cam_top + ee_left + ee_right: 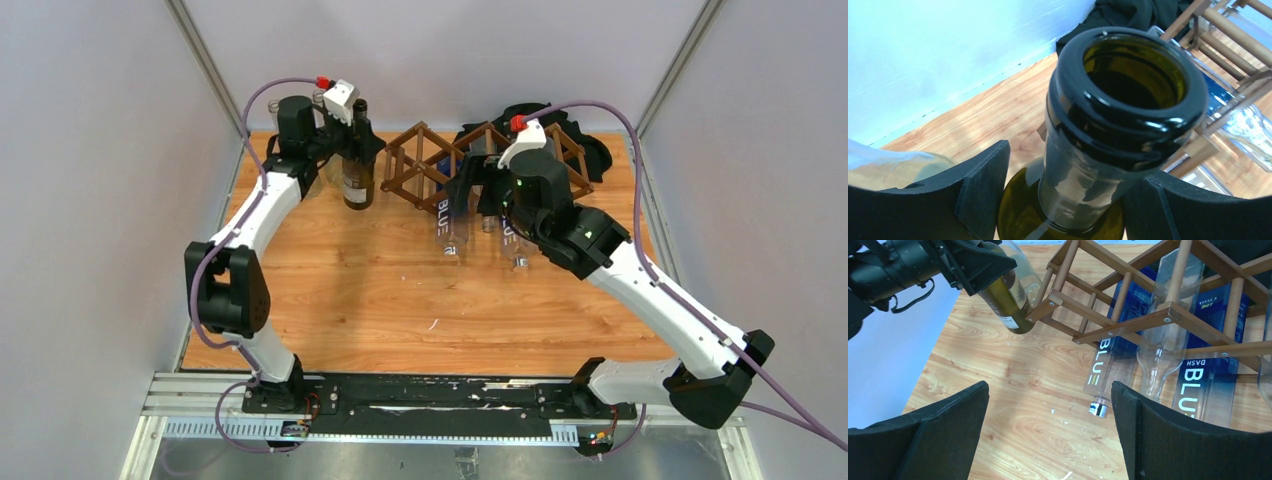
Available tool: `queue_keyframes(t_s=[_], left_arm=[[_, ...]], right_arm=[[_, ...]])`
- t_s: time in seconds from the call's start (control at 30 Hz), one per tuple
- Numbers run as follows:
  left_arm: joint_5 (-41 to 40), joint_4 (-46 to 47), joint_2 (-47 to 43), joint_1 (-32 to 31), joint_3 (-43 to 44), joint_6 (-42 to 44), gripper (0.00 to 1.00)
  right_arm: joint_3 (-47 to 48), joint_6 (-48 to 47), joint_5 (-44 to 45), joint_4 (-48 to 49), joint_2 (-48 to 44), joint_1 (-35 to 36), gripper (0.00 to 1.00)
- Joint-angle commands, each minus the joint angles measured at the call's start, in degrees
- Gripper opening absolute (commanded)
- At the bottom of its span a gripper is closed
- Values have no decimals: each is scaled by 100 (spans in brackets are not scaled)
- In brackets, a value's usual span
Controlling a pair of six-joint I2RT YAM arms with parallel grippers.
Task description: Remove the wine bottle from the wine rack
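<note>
A dark green wine bottle [358,165] stands upright just left of the dark brown lattice wine rack [425,160], outside its cells. My left gripper [345,125] straddles the bottle's neck [1088,165] below the open mouth. Its jaws are closed on the bottle, with both fingers against the glass. My right gripper [490,195] hovers over the rack [1128,320], open and empty [1048,410]. The green bottle also shows in the right wrist view [1008,305], beside the rack's left end.
Clear bottles with blue labels [450,215] lie in the rack's cells, necks pointing toward me [1110,360]. A black cloth [590,150] lies behind the rack's right end. Clear glass [893,165] sits just left of the left gripper. Grey walls enclose the wooden table [400,300].
</note>
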Motion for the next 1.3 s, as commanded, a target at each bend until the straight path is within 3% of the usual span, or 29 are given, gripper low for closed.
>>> queue_keyframes(t_s=[0.0,0.63,1.0,1.27], left_arm=[[59,1140,342,39,464,-142,0],[263,1915,2116,23,1590,-438,0],[269,2363,2281,21,1399,-689,0],[296,2363,1973,71,754,-695,14]], right_arm=[[91,70,172,-110,-54,-200,95],[-148,265,-104,-242,63,-914,95],[-295,183,-179,-242,110,-1028,95],[-403,180,-177,-241,24,-1048,95]])
